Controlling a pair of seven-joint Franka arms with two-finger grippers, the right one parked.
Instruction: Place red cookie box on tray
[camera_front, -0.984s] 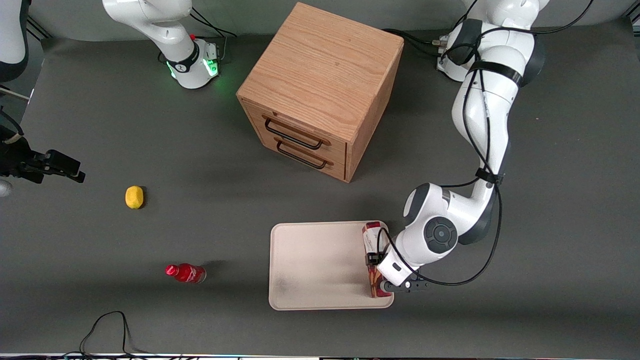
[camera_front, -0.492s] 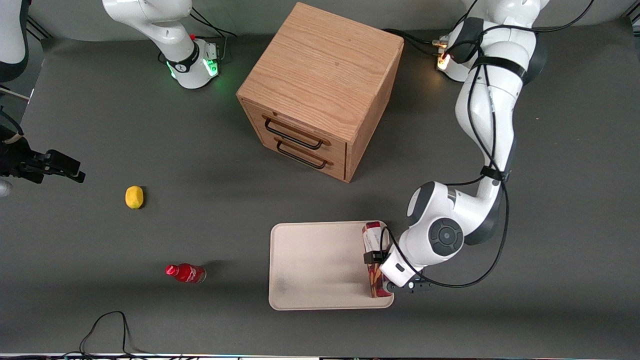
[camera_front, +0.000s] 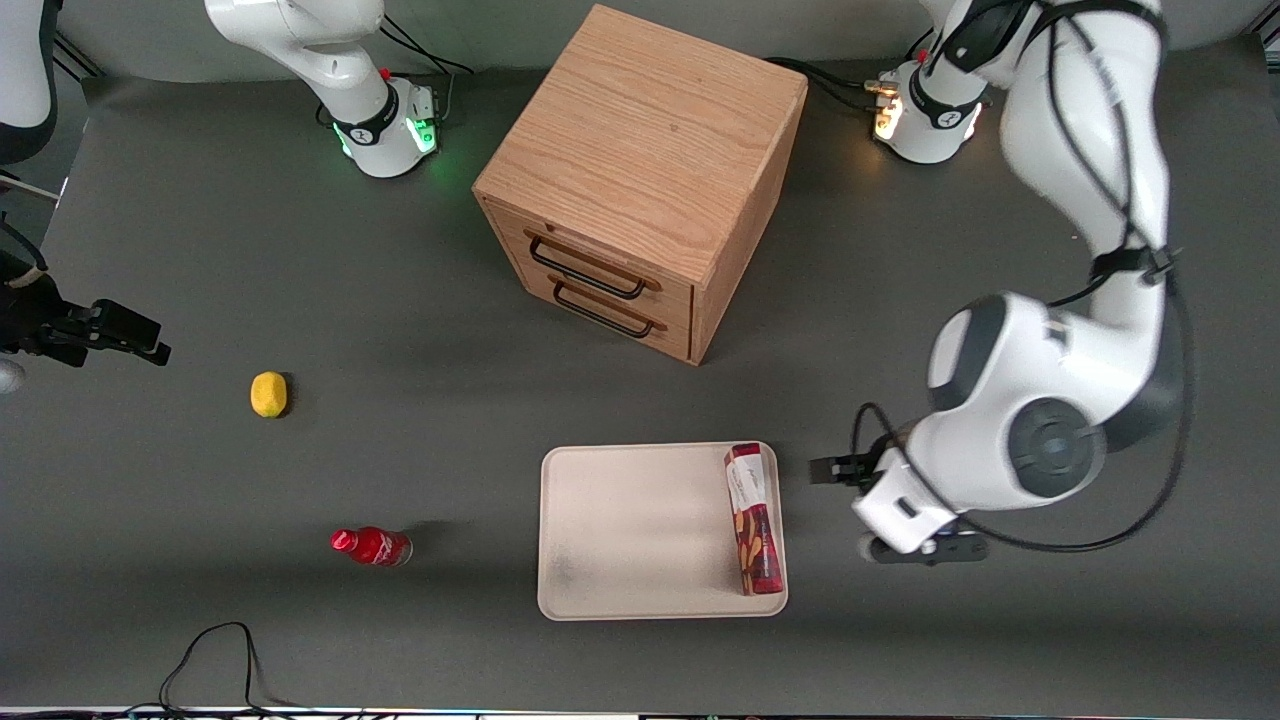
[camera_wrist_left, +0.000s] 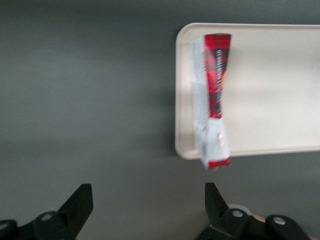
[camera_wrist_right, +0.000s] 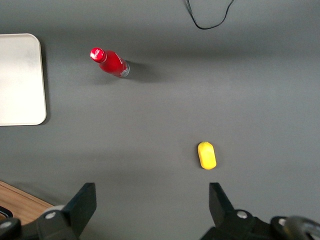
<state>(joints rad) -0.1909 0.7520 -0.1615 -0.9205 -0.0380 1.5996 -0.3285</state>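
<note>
The dark grey counter (camera_front: 200, 250) fills the front view, and the biggest thing on it is the wooden drawer cabinet (camera_front: 640, 180) at upper centre of the frame, its two drawers shut. Below it, in the lower centre, sits the cream tray (camera_front: 630, 530), and the red cookie box (camera_front: 753, 518) stands on its thin edge inside the tray, running along the short rim that faces the working arm's end of the counter. The wrist view confirms this: the box (camera_wrist_left: 212, 100) rests within the tray (camera_wrist_left: 270, 90), hard against that rim, with nothing touching it. The gripper (camera_front: 880, 510) hangs over bare counter in the lower right of the frame, near the tray but clear of it, and its jaws are spread wide with nothing between them. As far as can be judged, the placing itself is done: the box is on the tray and let go. What may be left is only for the arm to pull away. Well apart toward the parked arm's end lie a small red bottle (camera_front: 370, 546) and a yellow lemon (camera_front: 268, 393), both untouched.
</note>
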